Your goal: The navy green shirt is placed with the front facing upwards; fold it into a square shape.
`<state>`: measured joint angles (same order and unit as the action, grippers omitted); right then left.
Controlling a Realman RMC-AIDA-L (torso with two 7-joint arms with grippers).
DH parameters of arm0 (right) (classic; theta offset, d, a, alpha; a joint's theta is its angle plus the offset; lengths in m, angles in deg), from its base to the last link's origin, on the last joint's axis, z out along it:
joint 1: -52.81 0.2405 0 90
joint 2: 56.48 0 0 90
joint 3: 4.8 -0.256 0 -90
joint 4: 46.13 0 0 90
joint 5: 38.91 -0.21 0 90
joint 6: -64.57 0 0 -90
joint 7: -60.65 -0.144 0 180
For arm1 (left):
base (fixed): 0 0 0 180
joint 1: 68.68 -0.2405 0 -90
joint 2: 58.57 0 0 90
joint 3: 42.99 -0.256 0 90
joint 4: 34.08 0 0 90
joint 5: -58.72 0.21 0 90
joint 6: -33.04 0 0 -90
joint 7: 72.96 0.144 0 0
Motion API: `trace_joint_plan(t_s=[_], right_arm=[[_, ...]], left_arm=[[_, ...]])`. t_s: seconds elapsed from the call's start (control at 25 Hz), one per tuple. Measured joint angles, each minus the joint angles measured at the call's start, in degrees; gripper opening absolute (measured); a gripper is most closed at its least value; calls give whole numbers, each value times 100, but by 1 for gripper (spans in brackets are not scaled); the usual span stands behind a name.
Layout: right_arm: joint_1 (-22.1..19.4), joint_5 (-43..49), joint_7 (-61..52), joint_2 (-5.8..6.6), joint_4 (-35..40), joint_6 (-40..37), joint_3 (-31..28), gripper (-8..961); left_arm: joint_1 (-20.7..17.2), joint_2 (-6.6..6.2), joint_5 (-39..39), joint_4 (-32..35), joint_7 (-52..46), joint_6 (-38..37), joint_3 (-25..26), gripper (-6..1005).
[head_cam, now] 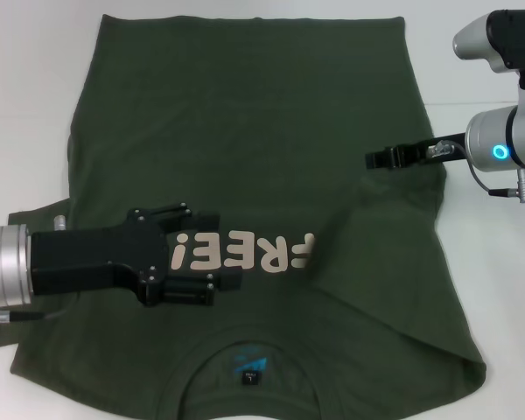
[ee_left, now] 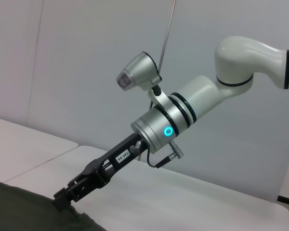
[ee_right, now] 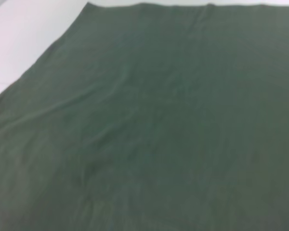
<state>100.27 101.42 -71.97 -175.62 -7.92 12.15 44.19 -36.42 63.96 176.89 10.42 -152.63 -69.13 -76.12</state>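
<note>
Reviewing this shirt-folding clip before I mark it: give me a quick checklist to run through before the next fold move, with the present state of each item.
1. Front facing up: ok, the "FREE!" print shows on the navy green shirt.
2. Shirt lying flat: not ok, creases run from the right sleeve area toward the print.
3. Right gripper at the shirt's right edge: ok; it meets the cloth there in the left wrist view.
4. Right gripper holding cloth: cannot tell.
5. Left gripper positioned: over the shirt, covering the print's end; grip cannot tell.
6. Collar label visible at the near neckline: ok.
</note>
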Motion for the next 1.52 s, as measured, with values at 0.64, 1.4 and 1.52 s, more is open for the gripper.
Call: trace_joint_plan(t_s=[0.64,1.4,1.52], right_arm=[[-1387,-2354,3265,2,945,-1249,-49,696],[-2620,-2831,5702,16,1559,-5078,-307,945],[-2486,-2494,5597,-34,1664,-5054,-310,945]], left_arm=[[9,13,-86,-46,-193,217,478,934],[-623,-121,399,1012,-2834,462,1077,935],[-673,-100,840,1460,-3428,432,1097,935]])
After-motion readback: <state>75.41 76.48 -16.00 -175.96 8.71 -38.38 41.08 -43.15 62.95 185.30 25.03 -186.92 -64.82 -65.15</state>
